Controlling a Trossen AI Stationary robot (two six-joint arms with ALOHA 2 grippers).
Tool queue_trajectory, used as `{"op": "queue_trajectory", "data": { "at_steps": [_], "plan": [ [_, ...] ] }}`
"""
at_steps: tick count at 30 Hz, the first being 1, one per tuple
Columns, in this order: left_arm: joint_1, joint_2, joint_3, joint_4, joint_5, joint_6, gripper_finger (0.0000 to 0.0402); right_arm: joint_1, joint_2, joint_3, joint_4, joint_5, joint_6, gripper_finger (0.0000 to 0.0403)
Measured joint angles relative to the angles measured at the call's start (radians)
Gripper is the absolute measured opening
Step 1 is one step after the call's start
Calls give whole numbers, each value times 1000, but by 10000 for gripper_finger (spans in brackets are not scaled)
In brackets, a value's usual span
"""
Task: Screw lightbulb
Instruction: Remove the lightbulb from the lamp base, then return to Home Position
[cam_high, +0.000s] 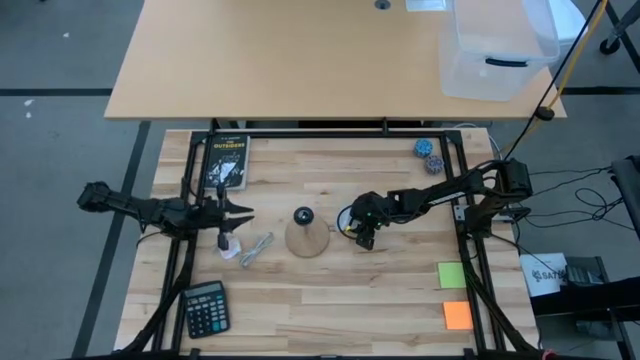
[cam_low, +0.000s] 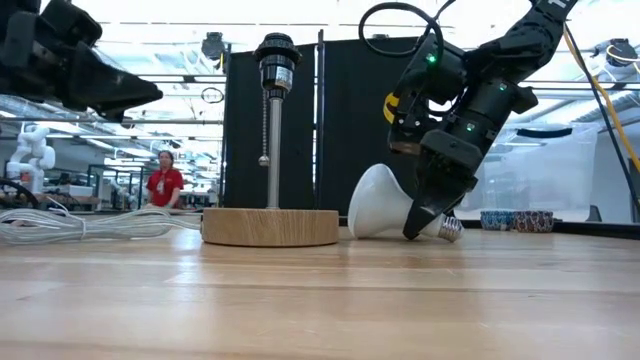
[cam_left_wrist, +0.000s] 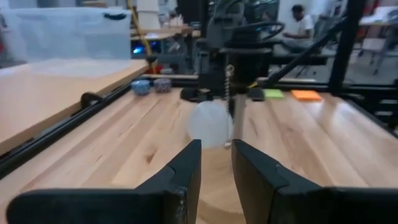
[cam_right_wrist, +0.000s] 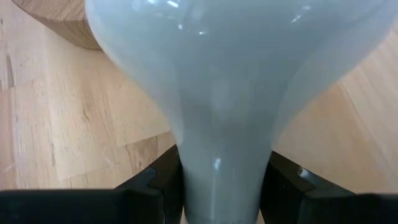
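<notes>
The white lightbulb (cam_low: 385, 208) lies on its side on the wooden table, the rim of its dome down and its grey screw base (cam_low: 450, 228) toward the right. My right gripper (cam_low: 428, 222) is shut on it, just right of the tan wooden lamp stand (cam_high: 308, 238) with its black socket (cam_low: 277, 52). In the high view the gripper (cam_high: 365, 236) hides most of the bulb. My left gripper (cam_high: 243, 214) hangs level at the table's left, open with nothing between its fingers (cam_left_wrist: 186, 168), and faces the stand. My right gripper pinches the lightbulb's narrow neck (cam_right_wrist: 217, 180) between its two fingers (cam_right_wrist: 155, 186), just above the screw base. The fingers slant down from the table's right and lie across the neck. The bulb stays on its side, its dome rim (cam_low: 368, 232) on the table.
A crumpled clear wrapper (cam_high: 228, 246) and a coiled cord (cam_high: 258, 248) lie between my left gripper and the stand. A black book (cam_high: 227, 160), a calculator (cam_high: 205, 308), two small bowls (cam_high: 428, 155) and sticky notes (cam_high: 452, 275) sit near the table's edges.
</notes>
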Motion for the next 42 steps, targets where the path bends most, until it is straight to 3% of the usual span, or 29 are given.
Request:
{"op": "queue_trajectory", "data": {
  "at_steps": [4,19,31,42],
  "plan": [
    [0,-29,-1,-2,67,18,94,0,0,0,1,0,-1,148],
    [0,-29,-1,-8,119,26,94,3,0,0,2,1,-9,152],
    [0,-27,-1,-9,119,21,94,22,-25,23,3,-3,-64,255],
    [0,-27,-1,-9,119,17,94,21,-199,32,5,2,-168,269]
  ]
}}
